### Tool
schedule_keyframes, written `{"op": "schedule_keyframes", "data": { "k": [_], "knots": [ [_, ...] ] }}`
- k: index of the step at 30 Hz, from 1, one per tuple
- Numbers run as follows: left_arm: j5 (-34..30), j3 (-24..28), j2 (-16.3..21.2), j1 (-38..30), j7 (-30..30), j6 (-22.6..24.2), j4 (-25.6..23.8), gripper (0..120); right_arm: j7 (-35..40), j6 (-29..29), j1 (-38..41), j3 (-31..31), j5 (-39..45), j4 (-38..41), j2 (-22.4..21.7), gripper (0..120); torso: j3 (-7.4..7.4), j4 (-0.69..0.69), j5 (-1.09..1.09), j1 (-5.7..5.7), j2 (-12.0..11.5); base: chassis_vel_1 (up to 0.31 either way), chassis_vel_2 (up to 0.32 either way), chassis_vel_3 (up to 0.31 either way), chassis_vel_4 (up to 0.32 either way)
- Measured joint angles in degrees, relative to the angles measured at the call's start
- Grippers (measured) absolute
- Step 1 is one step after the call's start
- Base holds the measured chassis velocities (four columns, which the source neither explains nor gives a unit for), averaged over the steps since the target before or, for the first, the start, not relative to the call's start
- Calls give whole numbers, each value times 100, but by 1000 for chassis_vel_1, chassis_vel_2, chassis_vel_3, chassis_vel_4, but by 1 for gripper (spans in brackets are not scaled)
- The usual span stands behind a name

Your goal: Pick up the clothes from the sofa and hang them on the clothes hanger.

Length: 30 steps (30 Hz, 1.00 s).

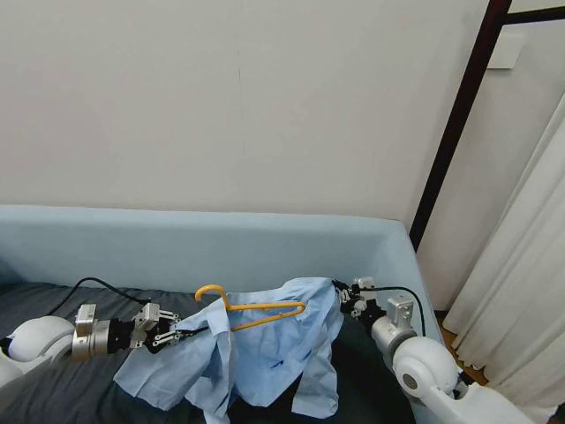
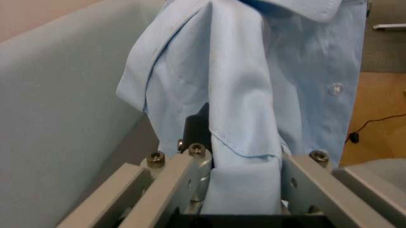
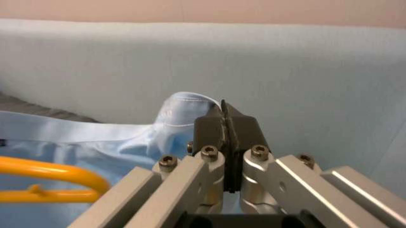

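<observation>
In your head view, the light blue shirt point(image 1: 265, 353) lies rumpled on the sofa point(image 1: 221, 247) seat, with the yellow hanger's left end inside it. The left gripper point(image 1: 172, 333) pinches the shirt's left edge and the right gripper point(image 1: 342, 299) its right edge. Your left wrist view has the fingers point(image 2: 178, 180) clamped on a fold of cloth. Your right wrist view has the pads point(image 3: 212, 130) pressed together on the shirt's hem, near the hanger.
</observation>
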Motion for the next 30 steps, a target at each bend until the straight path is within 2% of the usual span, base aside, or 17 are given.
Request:
{"op": "schedule_keyframes", "data": {
  "k": [11, 22, 30],
  "knots": [
    [169, 32, -105, -1, -54, 59, 155, 7, 155, -87, 31, 206, 301, 789, -424, 0, 0, 0, 0, 0, 0, 0, 0, 0, 0],
    [440, 159, -264, -3, -198, 152, 204, 7, 306, -185, 72, 238, 574, 1356, -545, 0, 0, 1, 0, 0, 0, 0, 0, 0, 0],
    [116, 426, -545, -232, -293, 282, 388, 7, 353, -222, 124, 18, 607, 1747, -626, 0, 0, 0, 0, 0, 0, 0, 0, 0, 0]
  ]
}}
